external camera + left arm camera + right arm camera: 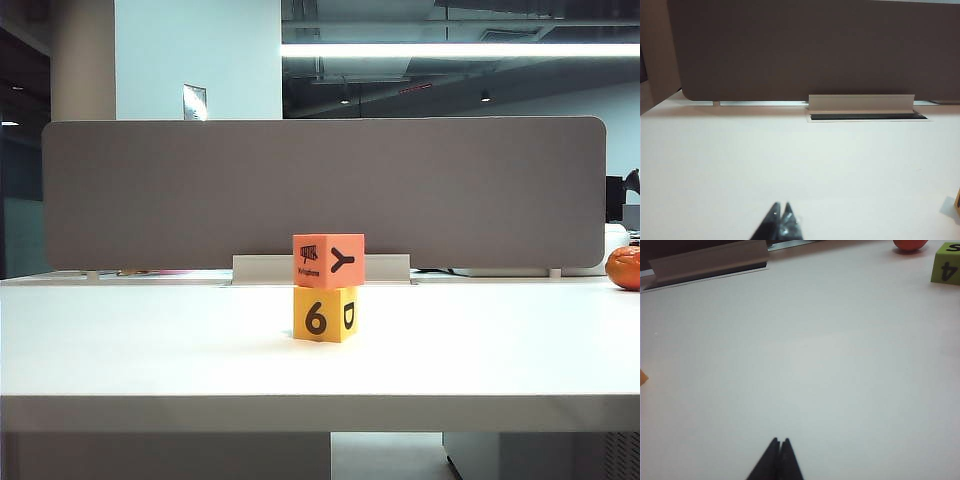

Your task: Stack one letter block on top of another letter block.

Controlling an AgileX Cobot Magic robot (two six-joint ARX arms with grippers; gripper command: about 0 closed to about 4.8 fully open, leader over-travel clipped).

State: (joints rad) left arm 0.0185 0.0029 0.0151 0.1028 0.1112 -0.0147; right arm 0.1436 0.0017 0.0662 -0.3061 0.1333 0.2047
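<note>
In the exterior view the orange-red letter block [328, 260], marked with a black "Y" and a small picture, sits squarely on top of the yellow letter block [325, 314] marked "6" and "D", at the middle of the white table [150, 350]. No gripper shows in that view. My left gripper [781, 206] is shut and empty over bare table; a sliver of the yellow block [957, 205] shows at the frame's edge. In the right wrist view, my right gripper [780, 441] is likewise shut, holding nothing, with an orange-yellow corner [643, 377] at the frame's border.
A grey partition [320, 190] with a metal cable tray [320, 268] runs along the table's back. An orange round object [624, 267] lies at the far right. A green cube [946, 263] marked "4" stands near it in the right wrist view.
</note>
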